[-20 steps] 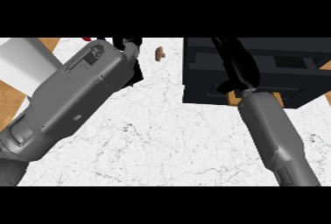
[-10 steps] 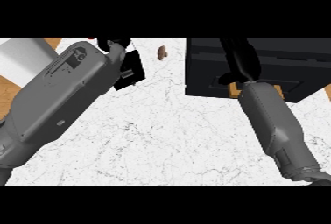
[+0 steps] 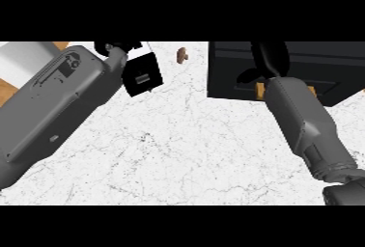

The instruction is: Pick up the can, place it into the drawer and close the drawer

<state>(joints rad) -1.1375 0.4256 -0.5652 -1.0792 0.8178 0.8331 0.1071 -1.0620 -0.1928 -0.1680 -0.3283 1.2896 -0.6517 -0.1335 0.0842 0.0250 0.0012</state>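
Head view, steep look down onto white marble counter [image 3: 192,154].

Drawer [image 3: 230,72]: black box, top right of the counter, running off the right edge. Can't tell whether it's open or closed; black on black.

Right hand [image 3: 269,59]: directly over the drawer, pointing away from the robot, top of the hand cut by the view's upper edge. Black hand against a black box, so I can't tell if it's released, clenched or grasping anything. Right forearm [image 3: 306,125] runs from the lower right corner up to the drawer's front edge. Small orange-wood patch [image 3: 260,89] shows just beside the wrist, at the drawer's lower edge.

Left hand [image 3: 141,75]: top left of centre, above the counter, well apart from the drawer. Partly hidden by its own wrist and cut off at the top; can't tell its grasp state either. Left forearm [image 3: 61,106] is big in view, diagonal from lower left up to the hand.

Can: hidden or not identifiable. Only candidate is a small brown object [image 3: 181,54] on the counter between the left hand and the drawer, touching neither; too small to tell what it is.

White block [image 3: 21,60] at the top left corner, partly behind the left forearm.
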